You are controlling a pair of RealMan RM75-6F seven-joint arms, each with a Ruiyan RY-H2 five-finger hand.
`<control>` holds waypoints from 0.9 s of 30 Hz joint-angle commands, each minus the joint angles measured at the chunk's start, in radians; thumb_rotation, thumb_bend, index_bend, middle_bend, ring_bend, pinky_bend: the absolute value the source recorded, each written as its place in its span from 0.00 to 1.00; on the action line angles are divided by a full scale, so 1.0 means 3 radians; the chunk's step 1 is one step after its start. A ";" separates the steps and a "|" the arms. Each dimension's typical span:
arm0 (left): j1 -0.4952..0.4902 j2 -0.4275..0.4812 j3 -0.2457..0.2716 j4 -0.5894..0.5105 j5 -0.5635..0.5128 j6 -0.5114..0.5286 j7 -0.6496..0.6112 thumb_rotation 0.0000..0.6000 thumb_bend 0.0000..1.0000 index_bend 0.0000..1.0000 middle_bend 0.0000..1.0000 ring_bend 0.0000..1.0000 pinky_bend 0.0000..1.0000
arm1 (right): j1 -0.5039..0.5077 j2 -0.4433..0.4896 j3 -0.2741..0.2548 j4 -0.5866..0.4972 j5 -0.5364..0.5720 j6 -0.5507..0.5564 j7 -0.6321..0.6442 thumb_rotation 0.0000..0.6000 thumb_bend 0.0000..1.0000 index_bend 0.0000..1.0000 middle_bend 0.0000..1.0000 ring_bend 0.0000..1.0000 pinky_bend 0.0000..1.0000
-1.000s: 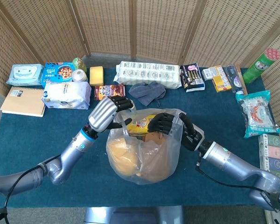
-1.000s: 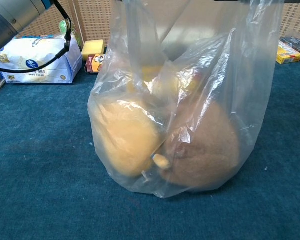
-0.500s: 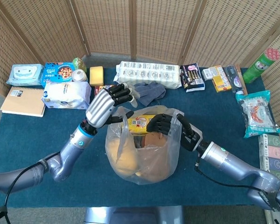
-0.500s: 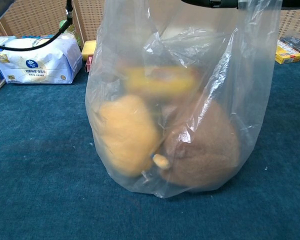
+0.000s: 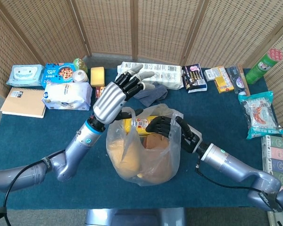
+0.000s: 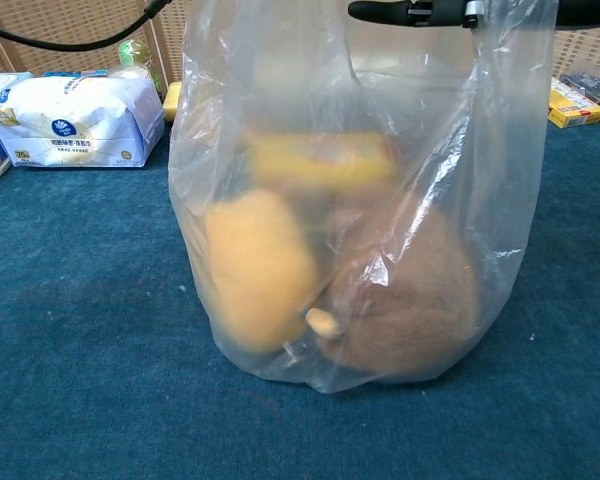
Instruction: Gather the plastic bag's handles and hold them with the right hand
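Note:
A clear plastic bag (image 5: 144,155) stands mid-table, holding a yellow bun (image 6: 255,265), a brown round loaf (image 6: 410,300) and a yellow packet (image 6: 320,160). My left hand (image 5: 114,98) is raised above the bag's left side with its fingers spread. The left handle (image 5: 125,113) runs up under its palm and stays taut, held at the thumb. My right hand (image 5: 161,126) grips the bag's right handle at the rim, and it shows at the top edge of the chest view (image 6: 430,10). In the chest view (image 6: 330,220) the bag fills most of the frame.
A white tissue pack (image 5: 66,95) lies left of the bag. Behind the bag lie a grey cloth (image 5: 150,94) and a long white package (image 5: 165,75). A notebook (image 5: 21,102) sits far left. Snack packs (image 5: 259,113) and a green can (image 5: 263,66) are on the right.
My left hand has risen and moved back-right, fingers spreading, and the bag's left side stays about as tall. The right hand has kept its grip and shifted slightly left.

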 commanded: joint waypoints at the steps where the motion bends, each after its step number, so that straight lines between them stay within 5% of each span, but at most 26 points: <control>1: -0.0036 0.0019 -0.0035 -0.0061 -0.0068 -0.0046 0.0040 1.00 0.18 0.24 0.15 0.01 0.13 | 0.0006 -0.0007 0.0003 0.0013 -0.0005 0.0006 0.0003 0.29 0.18 0.33 0.34 0.24 0.12; 21: -0.0189 0.0034 -0.0103 -0.0235 -0.0308 -0.0153 0.0336 1.00 0.17 0.17 0.12 0.00 0.11 | 0.0044 -0.0174 0.0085 0.0073 0.0190 -0.0083 -0.0284 0.26 0.17 0.32 0.32 0.21 0.10; 27: -0.0225 0.0009 -0.0095 -0.0218 -0.0318 -0.0150 0.0374 1.00 0.16 0.17 0.12 0.00 0.11 | 0.0039 -0.0205 0.0105 0.0071 0.0171 -0.0083 -0.0327 0.24 0.17 0.25 0.27 0.19 0.10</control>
